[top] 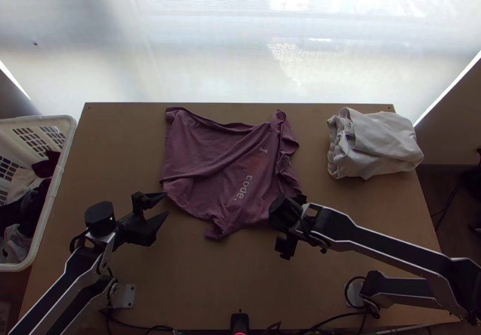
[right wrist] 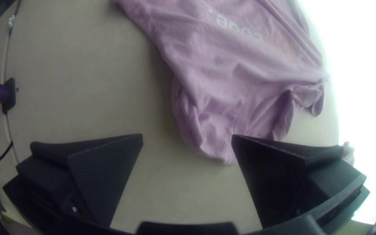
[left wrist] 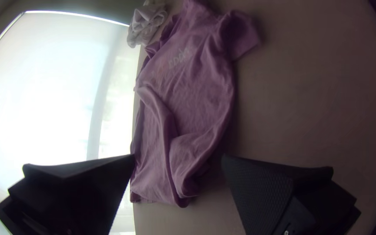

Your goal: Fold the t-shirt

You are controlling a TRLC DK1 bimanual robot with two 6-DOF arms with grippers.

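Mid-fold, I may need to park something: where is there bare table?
Bare table lies between the t-shirt's near side and the near edge, and between the laundry basket and shirt, beyond the left claw. A narrower strip separates the shirt from the white cloth. It's crowded at the shirt's near right, around the right claw.

Place: most like a robot lab or workshop corner; whether in a home or an office, impossible to tell.
Tabletop [top: 198, 275]: plain wood, beside a wide, bright window [top: 240, 52].
Arms [top: 391, 250]: two, fixed along the near edge, with cables [right wrist: 5, 61] nearby.
Basket [top: 66, 148]: white, holding mixed clothes [top: 30, 202], more like home laundry.
Shirt [top: 222, 172]: purple, spread out with creases.
White cloth [top: 385, 142]: folded, at the far right.
Floor [top: 442, 184]: dark.
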